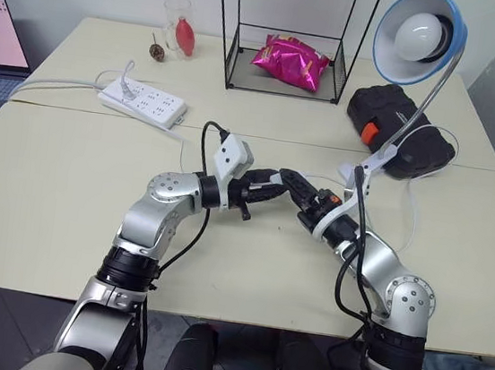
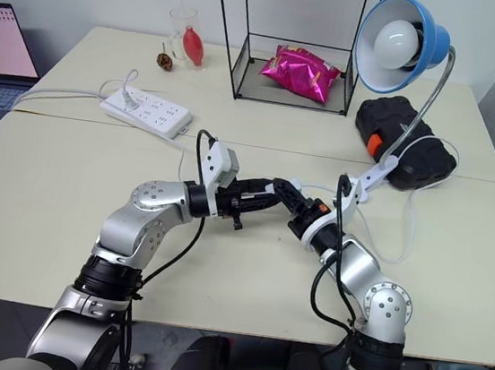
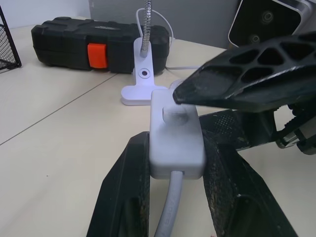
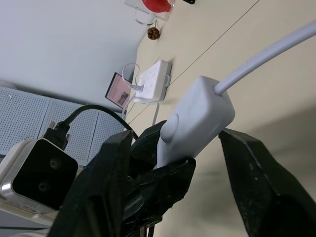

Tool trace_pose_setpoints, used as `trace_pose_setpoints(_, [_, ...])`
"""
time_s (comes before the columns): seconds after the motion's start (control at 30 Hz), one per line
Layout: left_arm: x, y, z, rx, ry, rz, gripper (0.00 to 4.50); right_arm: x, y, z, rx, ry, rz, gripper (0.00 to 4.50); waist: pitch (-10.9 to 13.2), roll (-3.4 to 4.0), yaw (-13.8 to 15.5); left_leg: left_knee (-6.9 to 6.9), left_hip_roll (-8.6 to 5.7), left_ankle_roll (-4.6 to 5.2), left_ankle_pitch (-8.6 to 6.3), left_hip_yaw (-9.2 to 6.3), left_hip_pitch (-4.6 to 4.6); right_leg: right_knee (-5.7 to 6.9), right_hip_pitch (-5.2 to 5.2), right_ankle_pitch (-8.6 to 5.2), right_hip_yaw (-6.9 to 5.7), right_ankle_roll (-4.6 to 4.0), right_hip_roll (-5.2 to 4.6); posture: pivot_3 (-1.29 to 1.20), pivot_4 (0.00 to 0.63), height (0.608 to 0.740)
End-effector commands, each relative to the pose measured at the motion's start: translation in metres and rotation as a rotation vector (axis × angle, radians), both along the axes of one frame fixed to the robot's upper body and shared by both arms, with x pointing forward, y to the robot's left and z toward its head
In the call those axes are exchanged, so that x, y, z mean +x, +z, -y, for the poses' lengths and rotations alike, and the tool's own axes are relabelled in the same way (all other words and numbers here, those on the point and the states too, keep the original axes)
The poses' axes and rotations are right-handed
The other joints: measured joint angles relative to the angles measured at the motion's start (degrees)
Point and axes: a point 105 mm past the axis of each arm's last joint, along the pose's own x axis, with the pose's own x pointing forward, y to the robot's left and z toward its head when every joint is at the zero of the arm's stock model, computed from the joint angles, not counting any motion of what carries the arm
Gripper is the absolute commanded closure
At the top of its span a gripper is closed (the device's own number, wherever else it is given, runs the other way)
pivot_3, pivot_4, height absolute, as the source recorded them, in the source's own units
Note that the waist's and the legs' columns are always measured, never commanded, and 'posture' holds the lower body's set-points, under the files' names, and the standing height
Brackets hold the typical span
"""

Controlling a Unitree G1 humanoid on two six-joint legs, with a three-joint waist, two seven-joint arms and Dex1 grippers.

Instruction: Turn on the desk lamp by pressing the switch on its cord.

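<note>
the left gripper (image 3: 173, 207) clamps the switch (image 3: 176, 133) just in front of the desk lamp (image 1: 419, 36) clamp, steadying it so the right gripper (image 4: 173, 187), jaws part-open, can press its button.

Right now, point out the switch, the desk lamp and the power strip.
switch (image 3: 176, 140), left wrist view: its white body.
desk lamp (image 1: 419, 35), left eye view: its bulb.
power strip (image 1: 145, 103), left eye view: its top face.

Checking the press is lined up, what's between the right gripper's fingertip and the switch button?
Nothing. In the left wrist view the right gripper's fingertip sits just off the button of the switch, which the left gripper clamps by its sides.
</note>
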Motion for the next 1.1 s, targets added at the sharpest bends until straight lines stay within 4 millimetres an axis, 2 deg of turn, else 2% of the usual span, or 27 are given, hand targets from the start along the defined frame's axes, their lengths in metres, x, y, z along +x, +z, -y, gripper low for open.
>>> trace_pose_setpoints(0.03, [-0.004,0.011,0.003,-0.021,-0.019,0.042,3.40,-0.002,0.007,-0.002,0.031,0.010,0.016,2.68,0.0,0.00,0.0,0.00,0.00,0.00,0.00,0.00,0.00,0.00,0.00,0.00,0.00,0.00,0.00,0.00,0.150,0.740])
trace_pose_setpoints(0.13, [-0.004,0.011,0.003,-0.020,-0.019,0.042,3.40,-0.001,0.008,-0.002,0.041,0.006,0.011,3.44,0.0,0.00,0.0,-0.01,0.00,0.00,0.00,0.00,0.00,0.00,-0.01,-0.01,0.00,-0.01,0.00,0.00,0.150,0.740])
trace_pose_setpoints(0.23, [-0.004,0.010,0.003,-0.019,-0.019,0.042,3.40,0.000,0.010,-0.002,0.047,0.007,0.012,3.92,0.0,0.00,0.0,-0.04,0.01,0.00,0.00,0.00,0.00,-0.01,-0.02,-0.02,-0.01,-0.03,0.00,0.00,0.150,0.740])
trace_pose_setpoints(0.77, [-0.004,0.010,0.004,-0.021,-0.017,0.044,3.40,0.000,0.012,-0.003,0.051,0.016,0.024,3.94,0.0,0.00,-0.1,-0.13,0.01,0.00,0.00,0.00,-0.01,-0.03,-0.05,-0.05,0.00,-0.05,0.00,0.00,0.150,0.740])
trace_pose_setpoints(0.83, [-0.004,0.009,0.004,-0.021,-0.016,0.044,3.40,0.000,0.013,-0.003,0.053,0.016,0.029,3.24,0.0,0.00,-0.1,-0.16,0.01,0.00,0.00,0.01,-0.01,-0.04,-0.07,-0.05,0.00,-0.05,0.00,0.00,0.150,0.740])
trace_pose_setpoints(0.87, [-0.004,0.010,0.004,-0.021,-0.016,0.044,3.40,0.000,0.014,-0.003,0.054,0.017,0.031,3.18,0.0,0.00,-0.1,-0.17,0.01,0.00,0.00,0.01,-0.01,-0.04,-0.07,-0.05,0.00,-0.05,0.00,0.00,0.150,0.740])
trace_pose_setpoints(0.93, [-0.004,0.010,0.004,-0.022,-0.014,0.044,3.40,-0.001,0.016,-0.003,0.066,0.023,0.042,2.55,0.0,0.00,-0.1,-0.20,0.01,0.00,0.00,0.01,-0.02,-0.04,-0.11,-0.05,0.00,-0.06,0.00,0.00,0.150,0.740])
trace_pose_setpoints(1.1, [-0.002,0.010,0.003,-0.025,-0.005,0.047,3.40,-0.004,0.019,-0.002,0.072,0.045,0.057,1.50,0.0,0.00,-0.1,-0.29,0.01,0.00,0.00,0.03,-0.07,-0.04,-0.24,-0.06,0.01,-0.07,0.00,0.00,0.150,0.740])
